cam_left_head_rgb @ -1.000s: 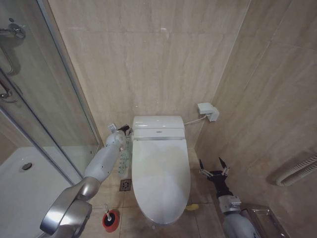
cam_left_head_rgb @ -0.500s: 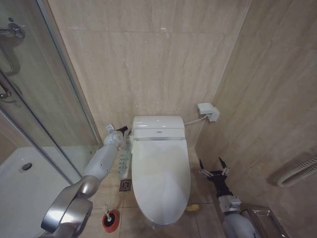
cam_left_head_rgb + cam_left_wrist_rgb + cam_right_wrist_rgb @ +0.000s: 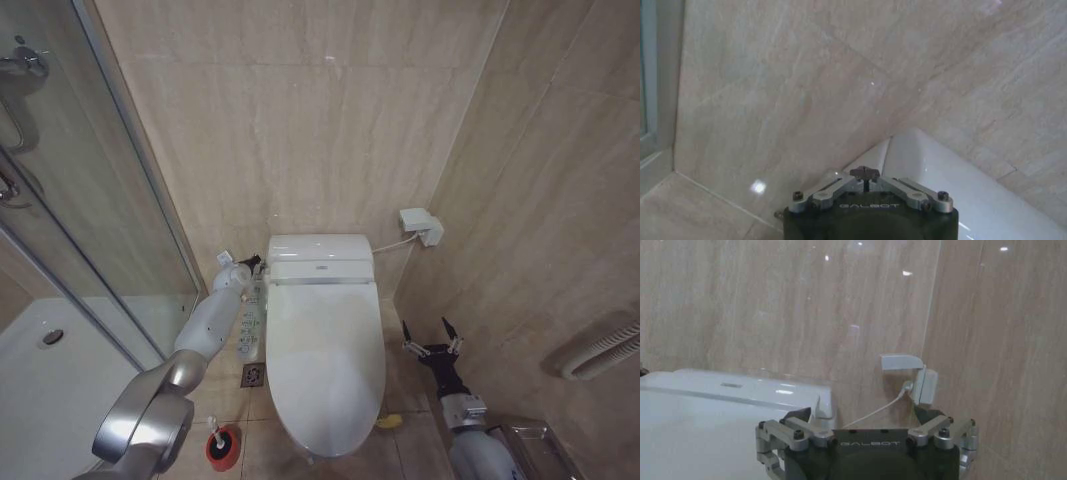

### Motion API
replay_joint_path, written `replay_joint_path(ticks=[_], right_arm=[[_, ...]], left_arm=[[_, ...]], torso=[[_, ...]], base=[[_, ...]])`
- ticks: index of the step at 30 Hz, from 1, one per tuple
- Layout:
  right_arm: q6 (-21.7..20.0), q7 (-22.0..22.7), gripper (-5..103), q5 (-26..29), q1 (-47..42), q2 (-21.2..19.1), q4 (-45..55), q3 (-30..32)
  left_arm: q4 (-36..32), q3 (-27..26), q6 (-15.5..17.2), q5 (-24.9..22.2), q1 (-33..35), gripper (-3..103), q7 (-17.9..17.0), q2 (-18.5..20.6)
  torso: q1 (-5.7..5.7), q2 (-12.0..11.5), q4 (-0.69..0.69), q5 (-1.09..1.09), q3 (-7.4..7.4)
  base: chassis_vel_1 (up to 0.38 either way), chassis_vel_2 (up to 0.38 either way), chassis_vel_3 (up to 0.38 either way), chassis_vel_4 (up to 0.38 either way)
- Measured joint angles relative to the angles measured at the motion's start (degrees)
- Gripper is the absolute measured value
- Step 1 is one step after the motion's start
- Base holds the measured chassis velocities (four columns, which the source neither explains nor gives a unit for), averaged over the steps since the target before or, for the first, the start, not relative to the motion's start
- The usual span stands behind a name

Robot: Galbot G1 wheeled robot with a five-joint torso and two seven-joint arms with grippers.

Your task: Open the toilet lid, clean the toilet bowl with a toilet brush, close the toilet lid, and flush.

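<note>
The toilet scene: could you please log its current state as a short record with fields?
toilet lid: closed, lying flat over the bowl
toilet brush: standing in its red holder on the floor, by the toilet's front left
left gripper: shut, at the toilet's rear left corner near the wall
right gripper: open, held low to the toilet's right

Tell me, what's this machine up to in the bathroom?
It is tending a toilet. The toilet lid is down. The left claw, shut and holding nothing, reaches beside the rear unit near the button panel. The right claw, open, waits low on the other side. The toilet brush sits in its red holder on the floor.
</note>
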Motion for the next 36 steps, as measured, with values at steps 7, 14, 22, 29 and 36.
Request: replay_joint_path(ticks=[7, 14, 22, 29, 36], right_arm=[[0.0, 0.0, 100, 0.0, 0.0, 0.0, 0.0, 0.0], [0.0, 0.0, 100, 0.0, 0.0, 0.0, 0.0, 0.0], [0.0, 0.0, 100, 0.0, 0.0, 0.0, 0.0, 0.0], [0.0, 0.0, 100, 0.0, 0.0, 0.0, 0.0, 0.0], [0.0, 0.0, 100, 0.0, 0.0, 0.0, 0.0, 0.0]], left_arm=[[2.3, -1.5, 1.2, 1.0, -0.7, 0, 0.3, -1.0], [6.5, -4.5, 1.7, 3.7, -1.4, 0, 2.5, -1.9], [8.0, -6.1, 1.8, 4.9, -1.6, 0, 3.8, -1.5], [9.3, -7.6, 2.6, 7.4, -1.7, 0, 7.2, -1.2], [10.6, -8.1, 2.5, 10.9, -2.0, 0, 12.8, -2.0]], torso=[[0.0, 0.0, 0.0, 0.0, 0.0], [0.0, 0.0, 0.0, 0.0, 0.0], [0.0, 0.0, 0.0, 0.0, 0.0], [0.0, 0.0, 0.02, 0.01, 0.0], [-0.01, 0.0, 0.0, -0.01, 0.0]], base=[[0.0, 0.0, 0.0, 0.0], [0.0, 0.0, 0.0, 0.0], [0.0, 0.0, 0.0, 0.0], [0.0, 0.0, 0.0, 0.0], [0.0, 0.0, 0.0, 0.0]])
